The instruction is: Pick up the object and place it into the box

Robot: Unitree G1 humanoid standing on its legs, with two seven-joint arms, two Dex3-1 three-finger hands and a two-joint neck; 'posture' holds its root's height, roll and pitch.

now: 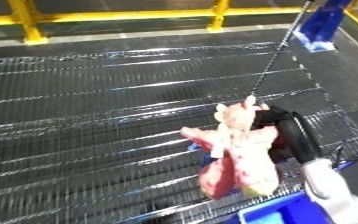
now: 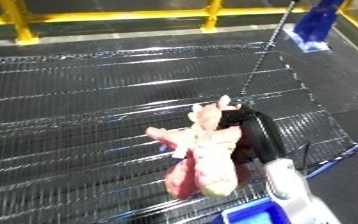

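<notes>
A pink and cream soft toy (image 1: 236,150) hangs above the dark roller surface (image 1: 95,110), in the lower right of both views. My right hand (image 1: 286,131) is shut on it, black fingers curled round its upper right side, with the white forearm (image 1: 331,192) coming up from the lower right corner. The toy's lower end dangles close to the rim of a blue bin (image 1: 278,214), only a corner of which shows at the bottom edge. My left hand is out of sight.
Yellow railing (image 1: 113,17) runs along the far edge. A blue post (image 1: 322,22) stands at the top right, with a thin cable (image 1: 273,60) slanting down from it. Grey floor lies to the right of the rollers.
</notes>
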